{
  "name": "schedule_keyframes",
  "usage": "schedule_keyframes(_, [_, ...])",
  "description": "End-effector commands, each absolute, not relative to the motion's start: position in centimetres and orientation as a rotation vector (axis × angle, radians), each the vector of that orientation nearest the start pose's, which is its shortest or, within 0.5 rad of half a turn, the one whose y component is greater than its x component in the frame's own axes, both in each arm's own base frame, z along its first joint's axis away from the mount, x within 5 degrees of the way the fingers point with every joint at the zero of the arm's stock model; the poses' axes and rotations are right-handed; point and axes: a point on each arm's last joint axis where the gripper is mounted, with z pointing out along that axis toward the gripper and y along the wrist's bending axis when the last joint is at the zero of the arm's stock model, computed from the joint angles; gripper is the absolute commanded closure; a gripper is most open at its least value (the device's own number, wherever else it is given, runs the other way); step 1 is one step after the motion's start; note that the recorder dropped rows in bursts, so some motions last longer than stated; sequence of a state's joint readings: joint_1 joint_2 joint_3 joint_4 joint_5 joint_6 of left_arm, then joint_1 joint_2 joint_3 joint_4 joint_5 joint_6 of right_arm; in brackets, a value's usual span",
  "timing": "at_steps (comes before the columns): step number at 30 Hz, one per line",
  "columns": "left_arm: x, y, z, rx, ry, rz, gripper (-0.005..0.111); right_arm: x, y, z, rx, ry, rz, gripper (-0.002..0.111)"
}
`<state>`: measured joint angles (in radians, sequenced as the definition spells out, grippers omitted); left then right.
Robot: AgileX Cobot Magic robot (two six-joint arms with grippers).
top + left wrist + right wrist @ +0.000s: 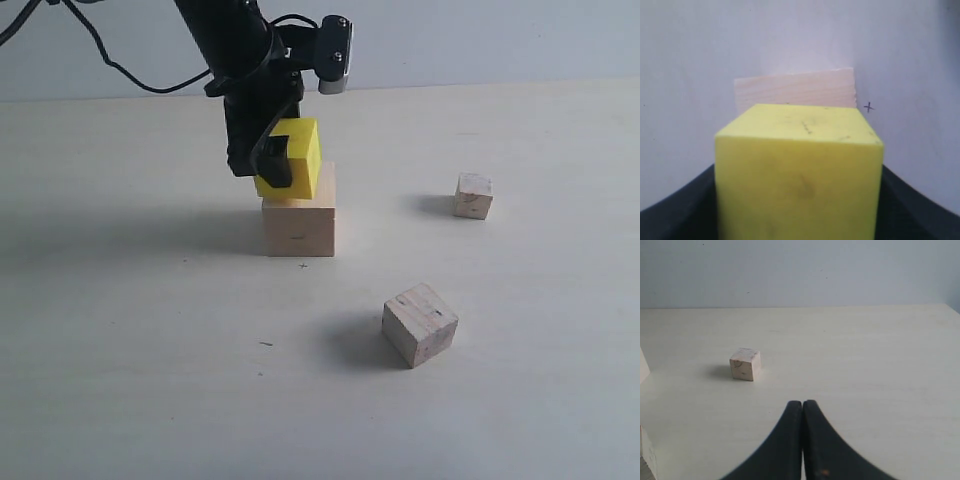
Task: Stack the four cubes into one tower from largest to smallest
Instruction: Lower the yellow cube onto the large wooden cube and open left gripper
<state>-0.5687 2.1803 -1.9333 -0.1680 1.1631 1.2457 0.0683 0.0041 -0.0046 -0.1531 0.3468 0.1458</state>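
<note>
While left gripper [278, 160] pinches yellow cube [296, 158] tilted over base cube [299, 222], off-centre release risks toppling; right gripper [802, 410] pressed together.

A pale, cream-coloured desk [150, 380] fills most of the scene, its surface matte and lightly scuffed. Small dark pen marks [303, 266] dot it. Behind it rises a plain bluish-white wall [500, 40]. A black cable [120, 70] loops across that wall at upper left.

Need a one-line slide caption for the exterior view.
Left gripper holds the yellow cube on the largest wood cube; two smaller wood cubes wait on the table.
</note>
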Motion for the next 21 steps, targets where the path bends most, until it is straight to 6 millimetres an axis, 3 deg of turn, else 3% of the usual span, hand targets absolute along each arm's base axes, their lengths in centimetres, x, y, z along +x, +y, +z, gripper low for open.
schedule_keyframes(1, [38.7,-26.8,23.3,-2.688,-2.201,0.132,0.107,5.4,-0.1,18.3,-0.035,1.814,-0.003,0.108])
schedule_keyframes(12, [39.1,-27.0,21.5,-2.656,-2.203,0.152,0.107,5.4,-0.1,18.3,-0.035,1.814,-0.003,0.108])
schedule_keyframes(21, [39.1,-27.1,21.5,-2.651,-2.221,0.152,0.107,5.4,-0.1,18.3,-0.034,1.814,-0.001,0.108])
